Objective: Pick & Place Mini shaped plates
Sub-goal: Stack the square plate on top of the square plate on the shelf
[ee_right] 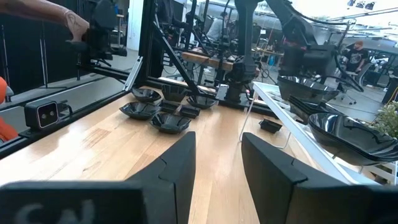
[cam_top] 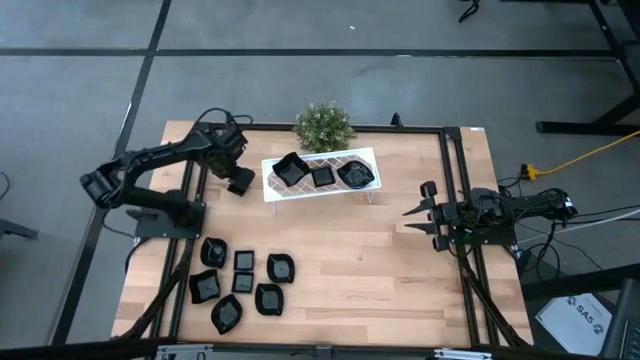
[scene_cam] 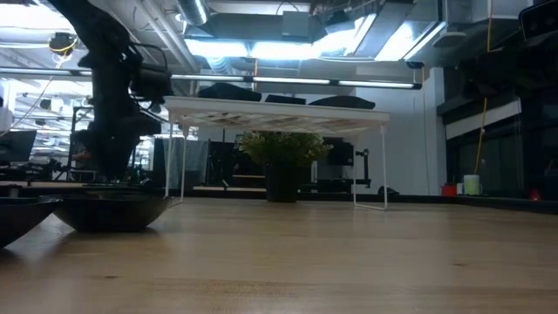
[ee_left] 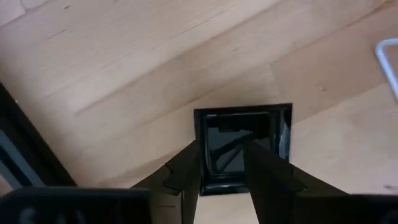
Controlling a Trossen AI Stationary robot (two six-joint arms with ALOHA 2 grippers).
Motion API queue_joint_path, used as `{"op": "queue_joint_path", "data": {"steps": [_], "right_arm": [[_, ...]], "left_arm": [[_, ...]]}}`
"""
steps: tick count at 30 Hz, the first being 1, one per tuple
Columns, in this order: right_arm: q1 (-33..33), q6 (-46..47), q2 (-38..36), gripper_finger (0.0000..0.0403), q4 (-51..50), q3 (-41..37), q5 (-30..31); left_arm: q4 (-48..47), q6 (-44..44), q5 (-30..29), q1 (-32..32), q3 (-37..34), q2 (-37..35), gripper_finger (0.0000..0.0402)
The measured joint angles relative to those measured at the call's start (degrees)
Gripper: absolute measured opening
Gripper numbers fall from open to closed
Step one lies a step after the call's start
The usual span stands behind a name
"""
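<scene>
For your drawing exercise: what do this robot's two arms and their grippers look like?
Both arms are dark, near black, built of jointed segments. The left arm rises from a blocky base. The right arm trails black cables. Each ends in two flat, tapering black fingers: left gripper, right gripper. No markings are legible.

Black mini plates (cam_top: 244, 284): three on rack (cam_top: 368, 155), cluster on table.

Three mini shaped plates (cam_top: 322, 175) on white rack (cam_top: 318, 160), eight plates on table (cam_top: 380, 280)
</scene>
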Motion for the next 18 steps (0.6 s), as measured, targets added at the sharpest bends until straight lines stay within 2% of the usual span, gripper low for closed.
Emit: {"op": "queue_joint_path", "data": {"steps": [9, 18], "right_arm": [[0.0, 0.0, 0.0, 0.0129, 0.01, 0.0, 0.0], [-0.01, 0.0, 0.0, 0.0129, 0.0, 0.0, 0.0]], "left_arm": [[0.05, 3.46, -1.17, 2.92, 0.0, 4.13, 0.0107], [0.14, 5.82, -2.13, 2.94, 0.0, 6.54, 0.0103]]}}
